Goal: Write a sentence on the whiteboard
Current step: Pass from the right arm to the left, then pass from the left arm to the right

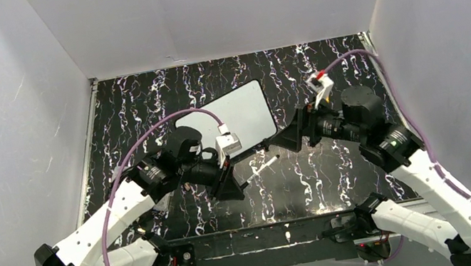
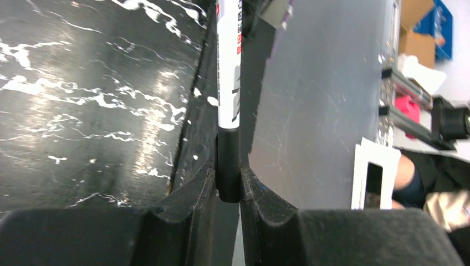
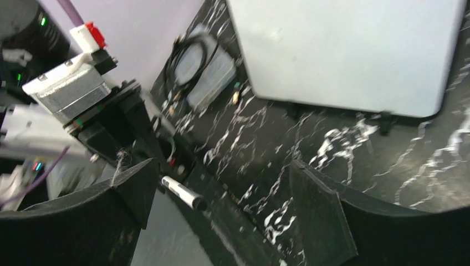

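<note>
The whiteboard [image 1: 226, 116] lies flat at the table's middle back; it also shows in the right wrist view [image 3: 349, 50], blank. My left gripper [image 1: 228, 186] is in front of the board and shut on a pen [image 1: 265, 165], which points right towards the right gripper. In the left wrist view the left gripper [image 2: 228, 180] clamps the pen's black end [image 2: 228, 163], and the white barrel runs away from the jaws. My right gripper [image 1: 290, 140] is open and empty, just right of the pen's free end. In the right wrist view the pen [image 3: 183, 192] lies between the right gripper's [image 3: 221, 205] spread fingers.
The table [image 1: 340, 173] is black marble-patterned, with white walls [image 1: 11, 105] on three sides. A grey pad with a black cable [image 3: 202, 72] lies near the whiteboard's corner. The left arm's wrist camera [image 3: 69, 91] is close to my right gripper.
</note>
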Action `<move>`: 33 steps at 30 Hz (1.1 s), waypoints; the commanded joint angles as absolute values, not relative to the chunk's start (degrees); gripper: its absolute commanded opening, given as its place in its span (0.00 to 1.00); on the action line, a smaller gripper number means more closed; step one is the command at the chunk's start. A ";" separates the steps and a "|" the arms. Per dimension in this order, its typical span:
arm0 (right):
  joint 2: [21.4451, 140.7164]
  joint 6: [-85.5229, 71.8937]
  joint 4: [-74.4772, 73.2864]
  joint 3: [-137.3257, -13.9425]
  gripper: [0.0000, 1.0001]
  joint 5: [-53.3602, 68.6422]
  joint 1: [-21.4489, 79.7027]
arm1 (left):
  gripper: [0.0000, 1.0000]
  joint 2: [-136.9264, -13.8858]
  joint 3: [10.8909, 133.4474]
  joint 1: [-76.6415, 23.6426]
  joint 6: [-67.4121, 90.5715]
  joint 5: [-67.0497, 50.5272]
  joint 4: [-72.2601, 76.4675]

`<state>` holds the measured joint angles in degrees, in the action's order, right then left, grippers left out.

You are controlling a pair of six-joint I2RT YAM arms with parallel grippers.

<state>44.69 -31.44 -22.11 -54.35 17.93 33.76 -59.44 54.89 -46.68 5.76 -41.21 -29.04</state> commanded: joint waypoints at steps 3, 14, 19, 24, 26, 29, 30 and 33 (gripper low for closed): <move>52.66 -27.65 -24.13 -54.25 0.85 41.33 33.81 | 0.00 -61.70 56.59 -46.37 -3.03 -54.07 -37.05; 52.11 -38.10 -10.99 -44.66 0.59 48.49 36.72 | 0.00 -61.44 53.39 -46.30 -0.40 -53.11 -31.04; 50.53 -43.31 -2.16 -41.49 0.59 47.50 37.94 | 0.00 -63.24 54.03 -46.17 -0.44 -52.65 -32.42; 50.80 -43.33 -1.69 -41.23 0.50 47.00 39.21 | 0.00 -63.42 53.77 -46.22 -0.43 -52.48 -31.38; 51.00 -43.49 -1.14 -41.22 0.45 47.00 39.78 | 0.00 -63.73 53.83 -46.23 -0.44 -52.16 -31.54; 51.04 -43.53 -0.79 -40.94 0.40 46.93 40.53 | 0.00 -63.86 53.90 -46.21 1.29 -52.03 -31.51; 51.06 -43.51 -0.73 -40.81 0.39 46.86 40.72 | 0.00 -63.84 53.85 -46.17 1.31 -52.03 -31.40; 51.06 -43.65 -0.53 -40.23 0.37 46.56 41.27 | 0.00 -63.73 53.83 -46.14 1.34 -51.94 -31.29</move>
<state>51.57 -43.35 -4.05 -41.32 46.19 40.29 -64.10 53.71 -46.57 0.64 -51.24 -31.44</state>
